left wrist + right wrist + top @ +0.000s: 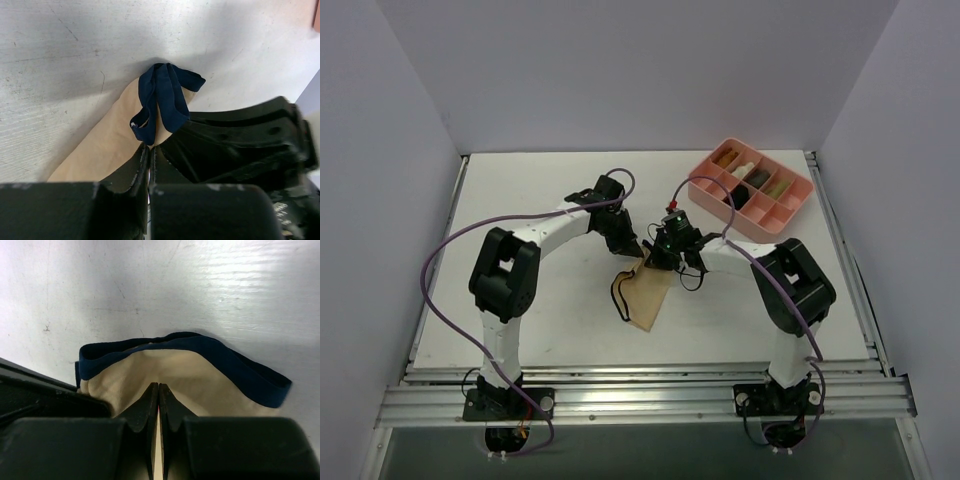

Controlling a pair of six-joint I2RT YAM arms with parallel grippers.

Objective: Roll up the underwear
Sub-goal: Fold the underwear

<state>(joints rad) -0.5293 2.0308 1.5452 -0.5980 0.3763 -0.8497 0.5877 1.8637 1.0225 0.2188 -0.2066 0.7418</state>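
The underwear (pixel 647 293) is a tan cloth with dark trim, lying mid-table with a loop of trim at its left side. Its far edge is pinched by both grippers side by side. My left gripper (pixel 628 247) is shut on that edge. In the left wrist view the left gripper (pixel 150 148) has its jaws together, just below the tan underwear (pixel 107 140) and its bunched trim. My right gripper (pixel 662 256) is shut on the same edge. In the right wrist view the right gripper (pixel 158 386) bites into the underwear (pixel 200 377) just below the dark band.
A pink divided tray (pixel 794 211) stands at the back right, with several dark and cream rolled cloths in its compartments. White walls enclose the table on three sides. The grippers nearly touch, and purple cables loop above both arms.
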